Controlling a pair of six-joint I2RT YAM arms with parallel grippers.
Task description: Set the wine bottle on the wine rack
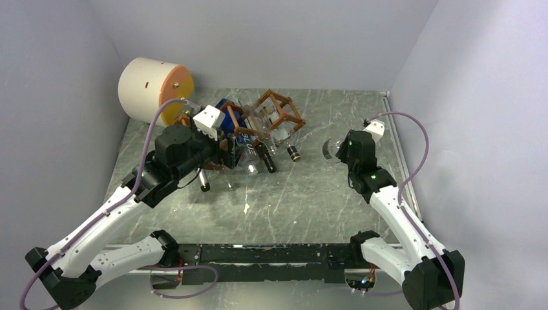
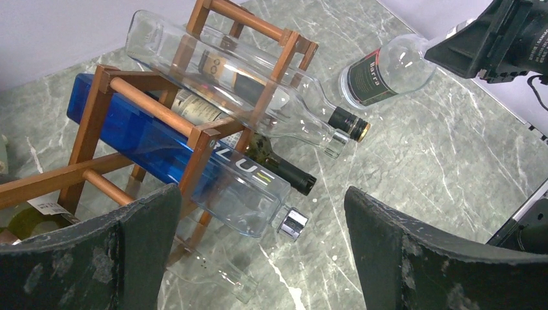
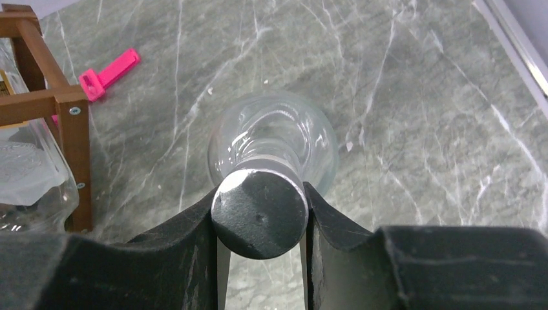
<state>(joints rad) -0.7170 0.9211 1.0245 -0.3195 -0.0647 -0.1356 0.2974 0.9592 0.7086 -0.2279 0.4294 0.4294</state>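
Firmly, wine bottle [image 3: 279,137] neck clamped in right tool [image 3: 260,214], wine rack [image 3: 72,123] apart

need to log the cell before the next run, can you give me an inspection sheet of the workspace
surface: grey marbled tabletop; damage: nothing seen
job's things: reddish-brown wooden lattice wine rack holding a blue glass bottle, a clear glass bottle and a dark bottle; clear black-labelled wine bottle off the rack
clutter: cream-and-orange drum; pink plastic clip
grippers: left gripper open, facing the rack; right gripper shut on the wine bottle's capped neck
cables: purple cable looping off each arm
surroundings: plain pale walls; else nothing seen
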